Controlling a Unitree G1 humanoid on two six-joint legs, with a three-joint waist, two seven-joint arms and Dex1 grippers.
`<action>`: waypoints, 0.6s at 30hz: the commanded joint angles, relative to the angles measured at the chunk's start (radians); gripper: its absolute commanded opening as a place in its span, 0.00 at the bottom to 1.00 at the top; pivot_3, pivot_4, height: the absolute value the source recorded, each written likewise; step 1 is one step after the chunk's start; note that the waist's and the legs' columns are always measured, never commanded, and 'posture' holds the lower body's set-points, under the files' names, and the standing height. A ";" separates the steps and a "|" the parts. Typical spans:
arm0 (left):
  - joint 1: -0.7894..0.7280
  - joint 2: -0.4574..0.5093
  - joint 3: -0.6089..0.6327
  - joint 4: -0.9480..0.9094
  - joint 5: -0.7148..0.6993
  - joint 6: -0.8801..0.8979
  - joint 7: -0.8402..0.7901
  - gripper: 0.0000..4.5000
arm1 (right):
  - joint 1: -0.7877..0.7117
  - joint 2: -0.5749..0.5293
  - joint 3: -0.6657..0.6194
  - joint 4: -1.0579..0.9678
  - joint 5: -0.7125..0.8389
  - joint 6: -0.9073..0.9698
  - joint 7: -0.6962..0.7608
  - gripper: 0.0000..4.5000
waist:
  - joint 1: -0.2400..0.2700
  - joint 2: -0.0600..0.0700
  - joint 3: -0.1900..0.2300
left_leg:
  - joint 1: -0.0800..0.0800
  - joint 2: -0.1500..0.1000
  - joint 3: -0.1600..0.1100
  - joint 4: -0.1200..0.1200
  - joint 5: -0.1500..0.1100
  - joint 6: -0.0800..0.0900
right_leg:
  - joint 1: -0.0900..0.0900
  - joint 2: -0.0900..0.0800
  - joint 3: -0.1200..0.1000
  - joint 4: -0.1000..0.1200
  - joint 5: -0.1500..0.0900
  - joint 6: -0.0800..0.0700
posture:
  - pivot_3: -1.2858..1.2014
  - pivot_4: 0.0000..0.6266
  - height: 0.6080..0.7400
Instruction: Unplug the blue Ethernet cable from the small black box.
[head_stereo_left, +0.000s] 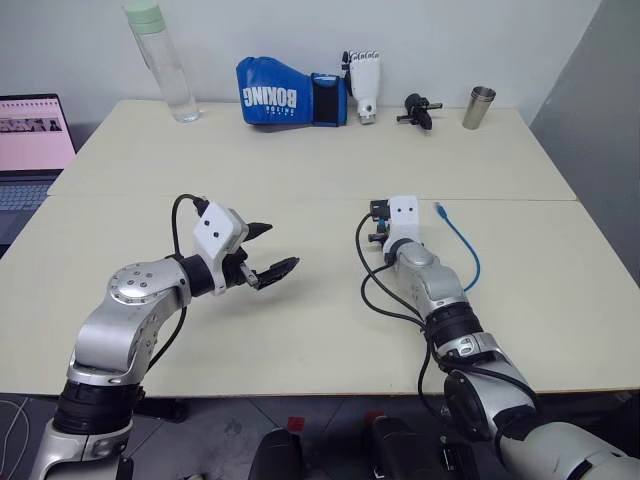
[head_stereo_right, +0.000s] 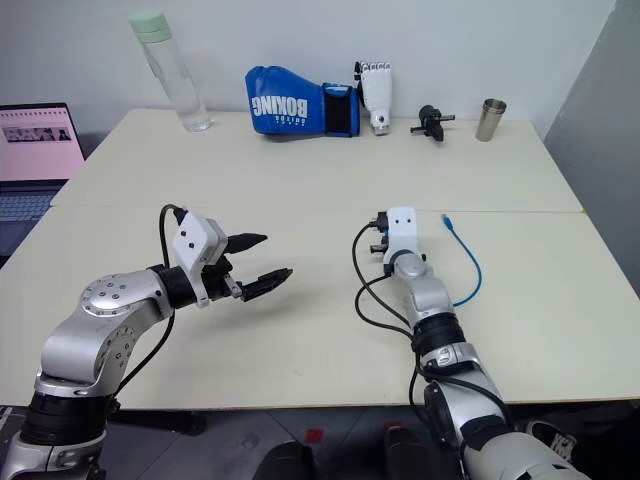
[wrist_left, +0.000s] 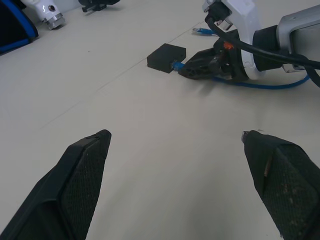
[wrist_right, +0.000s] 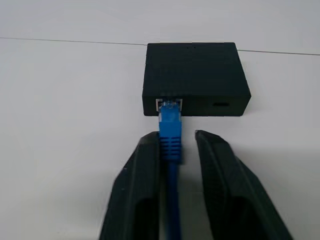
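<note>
The small black box (wrist_right: 195, 77) lies flat on the pale surface (head_stereo_left: 300, 170), directly ahead of the right gripper (wrist_right: 177, 145) and just beyond its fingertips. The blue Ethernet cable (wrist_right: 171, 131) is plugged into the port on the edge of the box that faces the gripper. Its plug boot runs back from the port between the two black fingers (wrist_right: 137, 180). The boot lies against the inner face of one finger; a narrow gap shows between it and the other. The fingers stand drawn in close around the boot, but whether they have clamped it I cannot tell. They are apart from the box itself.

From the left wrist view the same arrangement is confirmed — box on the surface, blue plug at its edge, right gripper low behind it. The rest of the cable trails back beside the right forearm in a long curve, with its free plug (head_stereo_left: 439, 210) lying on the surface to the right of the box.

The left gripper (head_stereo_left: 266, 252) hovers above the surface on the robot's left side, fingers spread wide and empty, well apart from box and cable.

Along the far edge of the surface stand a clear bottle (head_stereo_left: 165, 65), a blue boxing glove (head_stereo_left: 285, 97), a white robotic hand (head_stereo_left: 363, 85), a knobbly black gadget (head_stereo_left: 418, 108) and a metal cup (head_stereo_left: 479, 107) — none near either gripper. A laptop (head_stereo_left: 30, 150) sits off the left side.
</note>
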 joint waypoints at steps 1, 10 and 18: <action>-0.021 -0.003 -0.005 -0.003 0.005 -0.020 -0.004 1.00 | 0.048 -0.053 0.010 -0.128 -0.019 0.049 0.040 0.04 | 0.001 0.000 0.000 | 0.000 0.000 0.000 0.000 0.000 0.000 | 0.000 0.000 0.000 0.000 0.000 0.000 | 0.52 0.24 1.00; -0.116 -0.047 0.039 0.073 -0.084 0.050 0.006 1.00 | 0.102 -0.410 0.141 -0.462 -0.033 -0.128 0.528 0.03 | 0.006 0.001 0.001 | -0.001 -0.001 0.002 0.000 0.000 0.000 | -0.001 0.000 -0.001 -0.001 0.000 0.001 | 0.52 0.24 1.00; -0.336 -0.086 0.100 0.204 -0.298 0.294 -0.032 1.00 | 0.071 -0.704 0.253 -0.329 -0.188 -0.882 0.821 0.03 | 0.001 0.001 0.001 | 0.001 -0.001 -0.001 0.000 0.000 0.001 | 0.001 0.001 -0.003 -0.003 0.000 0.001 | 0.52 0.24 1.00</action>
